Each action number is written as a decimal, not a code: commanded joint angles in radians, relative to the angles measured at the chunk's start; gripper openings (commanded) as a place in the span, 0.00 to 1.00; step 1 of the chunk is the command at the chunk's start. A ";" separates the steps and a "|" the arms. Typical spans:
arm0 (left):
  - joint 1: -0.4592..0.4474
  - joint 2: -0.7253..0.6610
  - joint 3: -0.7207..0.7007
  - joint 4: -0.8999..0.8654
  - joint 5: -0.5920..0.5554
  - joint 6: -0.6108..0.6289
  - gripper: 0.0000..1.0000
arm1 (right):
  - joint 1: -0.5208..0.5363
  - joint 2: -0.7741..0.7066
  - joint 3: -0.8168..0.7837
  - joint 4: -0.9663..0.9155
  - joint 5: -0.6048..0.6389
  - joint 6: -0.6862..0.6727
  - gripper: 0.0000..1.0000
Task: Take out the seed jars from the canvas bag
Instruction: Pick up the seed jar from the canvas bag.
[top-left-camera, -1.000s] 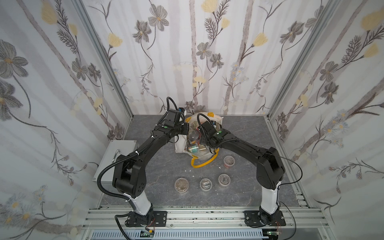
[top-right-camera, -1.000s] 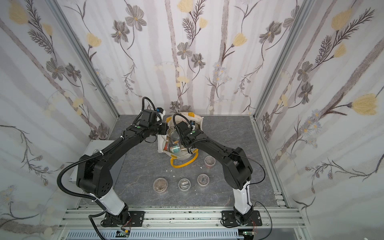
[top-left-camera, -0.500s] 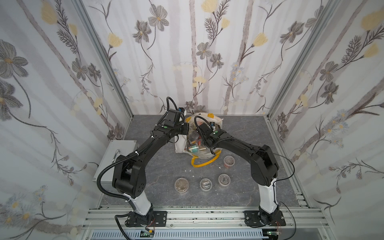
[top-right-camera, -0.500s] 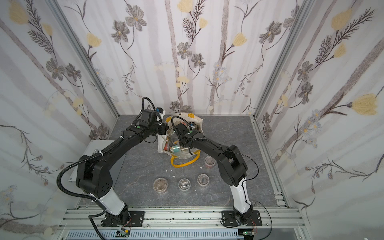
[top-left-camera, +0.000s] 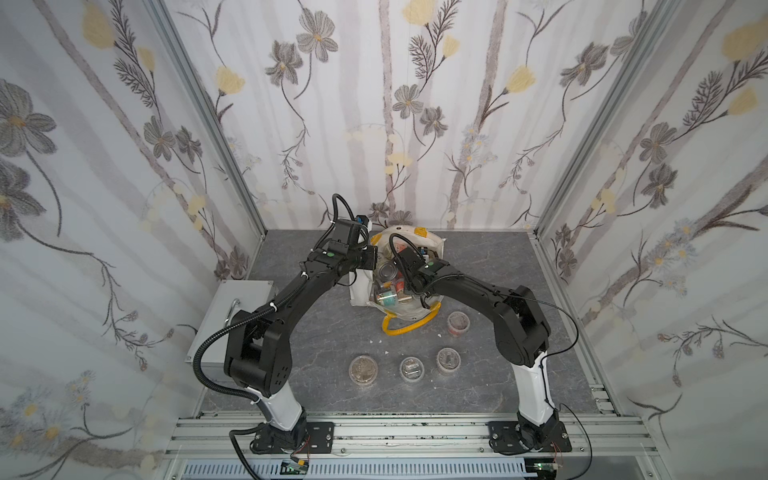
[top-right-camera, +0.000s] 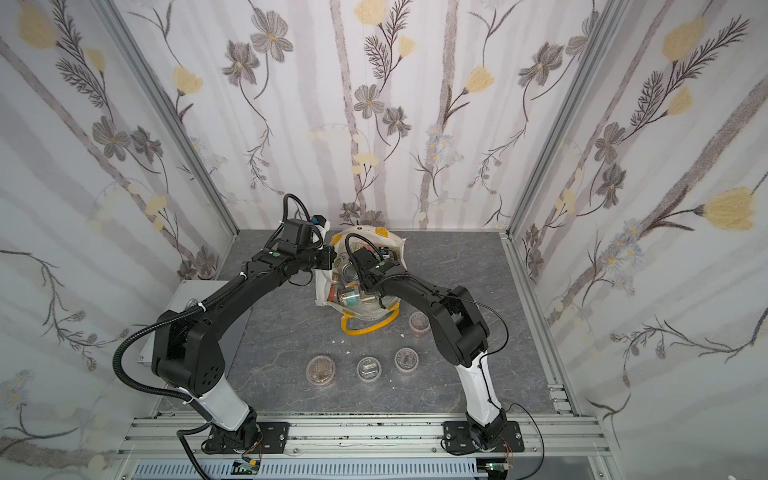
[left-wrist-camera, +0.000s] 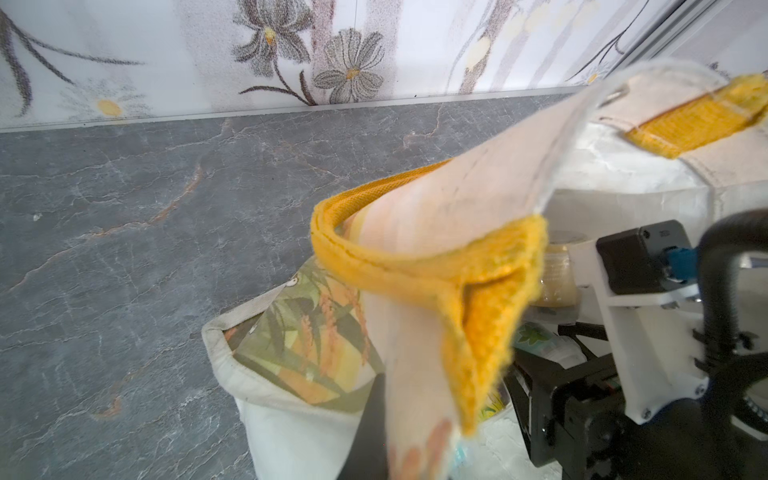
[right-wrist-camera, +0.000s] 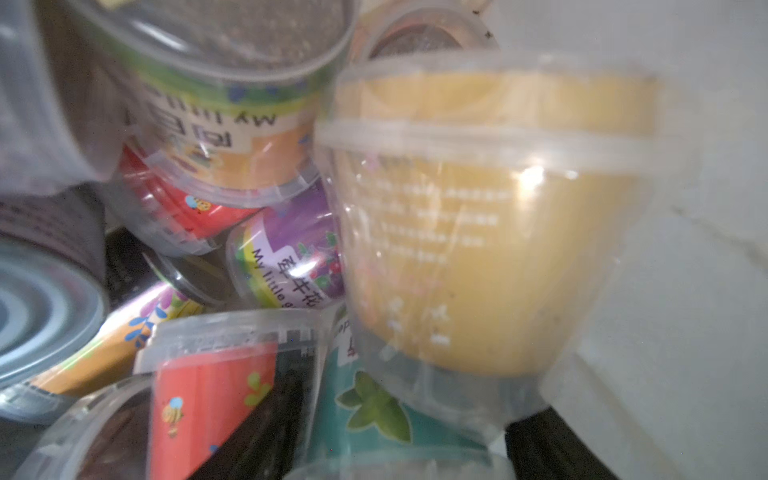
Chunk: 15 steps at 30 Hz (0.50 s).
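Note:
The canvas bag (top-left-camera: 432, 245) (top-right-camera: 395, 246) stands at the back middle of the table, its mouth held open. My left gripper (top-left-camera: 376, 259) (top-right-camera: 332, 255) (left-wrist-camera: 390, 449) is shut on the bag's rim (left-wrist-camera: 457, 199) by a yellow handle. Inside lie several seed jars (top-left-camera: 386, 297) (right-wrist-camera: 286, 266). My right gripper (top-left-camera: 405, 286) (right-wrist-camera: 407, 436) reaches down among them. Its fingers (right-wrist-camera: 266, 415) stand apart either side of a teal-labelled jar (right-wrist-camera: 374, 407), with a yellow-labelled jar (right-wrist-camera: 490, 249) just above. Several seed jars (top-left-camera: 411, 368) (top-right-camera: 369, 368) stand on the table in front.
A silver tin can (top-left-camera: 388, 272) (right-wrist-camera: 41, 311) sits in the bag among the jars. A grey metal box (top-left-camera: 237, 299) (top-right-camera: 183, 291) lies at the table's left. The bag's loose yellow handle (top-left-camera: 399, 330) rests on the table in front of it. Floral walls enclose three sides.
My right arm has pushed a little deeper into the bag and its jaws have come closer together. The left gripper keeps its hold on the rim, unmoved.

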 joint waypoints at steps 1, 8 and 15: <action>0.001 -0.006 0.001 0.012 0.008 0.007 0.00 | -0.002 -0.046 -0.009 0.015 -0.032 0.010 0.64; 0.003 -0.008 0.000 0.012 0.007 0.010 0.00 | 0.001 -0.143 -0.020 -0.017 -0.119 0.007 0.60; 0.003 -0.005 -0.003 0.009 0.003 0.014 0.00 | 0.003 -0.261 -0.012 -0.046 -0.348 -0.033 0.59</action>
